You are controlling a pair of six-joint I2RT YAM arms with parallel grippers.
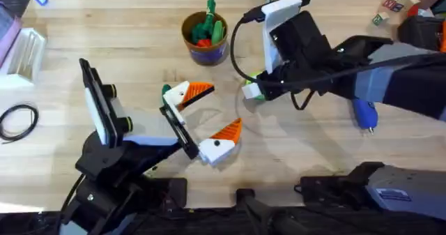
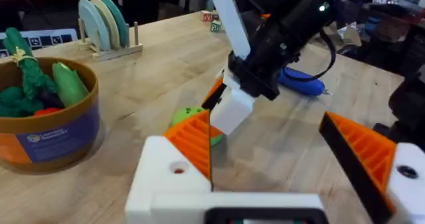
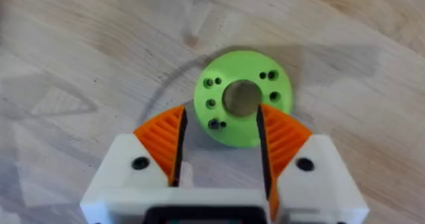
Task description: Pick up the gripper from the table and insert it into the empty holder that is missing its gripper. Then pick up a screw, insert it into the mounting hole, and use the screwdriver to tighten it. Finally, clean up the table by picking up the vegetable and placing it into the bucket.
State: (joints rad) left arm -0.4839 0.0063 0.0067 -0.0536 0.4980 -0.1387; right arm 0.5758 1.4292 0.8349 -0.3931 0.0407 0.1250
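Bucket label: white print, possibly "Learning Resources"; too blurred to confirm.

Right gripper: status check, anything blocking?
Right gripper open, straddling green disc. Left gripper open, close by. Bucket holds toy vegetables. Screwdriver lies apart, nothing blocking.

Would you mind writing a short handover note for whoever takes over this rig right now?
Left gripper: open, empty, both orange fingers mounted.
Right gripper: open, straddling the light-green disc, not gripping it.
Screwdriver lies on the table. Bucket holds green toy vegetables.
Seemingly done: finger fitted. One vegetable not yet binned.
Left: pick up a screw from the disc, insert it and tighten it.
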